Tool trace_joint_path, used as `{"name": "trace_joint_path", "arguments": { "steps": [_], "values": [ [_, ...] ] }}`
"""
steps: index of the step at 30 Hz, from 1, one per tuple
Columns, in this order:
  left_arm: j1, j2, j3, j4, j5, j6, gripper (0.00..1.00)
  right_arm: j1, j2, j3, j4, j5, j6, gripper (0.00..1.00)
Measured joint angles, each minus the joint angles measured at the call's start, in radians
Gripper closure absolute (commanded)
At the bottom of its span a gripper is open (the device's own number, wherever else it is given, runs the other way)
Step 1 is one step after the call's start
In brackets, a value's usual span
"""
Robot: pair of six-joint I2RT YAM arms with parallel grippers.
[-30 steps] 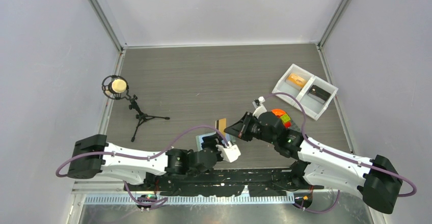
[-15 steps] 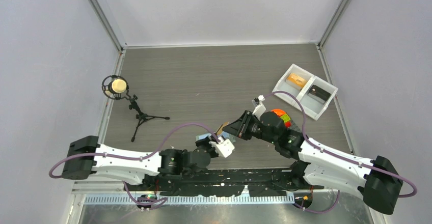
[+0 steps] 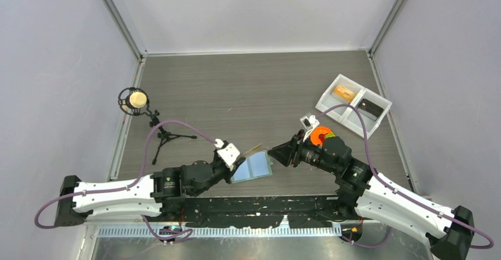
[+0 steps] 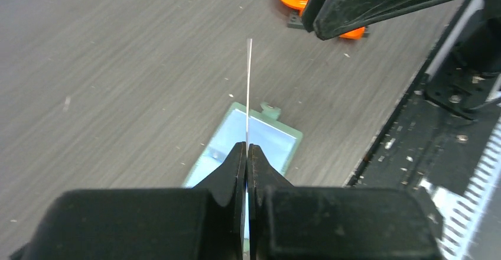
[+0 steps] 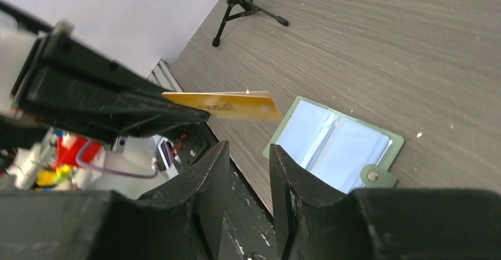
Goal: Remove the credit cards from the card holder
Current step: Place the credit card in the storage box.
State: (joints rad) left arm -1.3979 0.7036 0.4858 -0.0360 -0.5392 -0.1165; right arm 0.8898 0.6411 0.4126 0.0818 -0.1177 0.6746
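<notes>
The card holder (image 3: 254,167) lies open on the table, sage-green rim with pale blue pockets up; it also shows as the card holder (image 5: 337,145) and card holder (image 4: 267,137). My left gripper (image 3: 240,155) is shut on a yellow credit card (image 5: 221,105), held in the air just above the holder. In the left wrist view the card (image 4: 249,83) stands edge-on, rising from the closed left gripper (image 4: 246,149). My right gripper (image 3: 274,152) hovers just right of the card, open, with nothing between its fingers. Its tips, right gripper (image 5: 248,149), sit near the holder's far-right corner.
A white two-compartment tray (image 3: 353,105) with small items stands at the back right. An orange S-shape (image 3: 322,135) on a grey plate sits behind my right wrist. A microphone on a tripod (image 3: 140,101) stands at the left. The black rail (image 3: 260,204) runs along the near edge.
My left gripper shut on the yellow card and drew it back to the left and up. My right gripper opened, let go of the card and moved slightly to the right and up.
</notes>
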Motion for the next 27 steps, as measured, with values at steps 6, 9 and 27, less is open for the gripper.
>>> {"name": "trace_joint_path", "arguments": {
  "steps": [6,9,27],
  "values": [
    [0.085,-0.061,0.007,-0.129,0.201,-0.114,1.00,-0.001,-0.019,0.109,-0.135,-0.166,-0.313,0.62],
    [0.105,-0.054,0.046,-0.244,0.272,-0.156,1.00,-0.001,0.014,0.185,-0.196,-0.246,-0.424,0.63],
    [0.157,0.032,0.146,-0.400,0.601,-0.274,1.00,0.075,0.346,0.266,-0.202,-0.526,-0.546,0.58]
  ]
}}
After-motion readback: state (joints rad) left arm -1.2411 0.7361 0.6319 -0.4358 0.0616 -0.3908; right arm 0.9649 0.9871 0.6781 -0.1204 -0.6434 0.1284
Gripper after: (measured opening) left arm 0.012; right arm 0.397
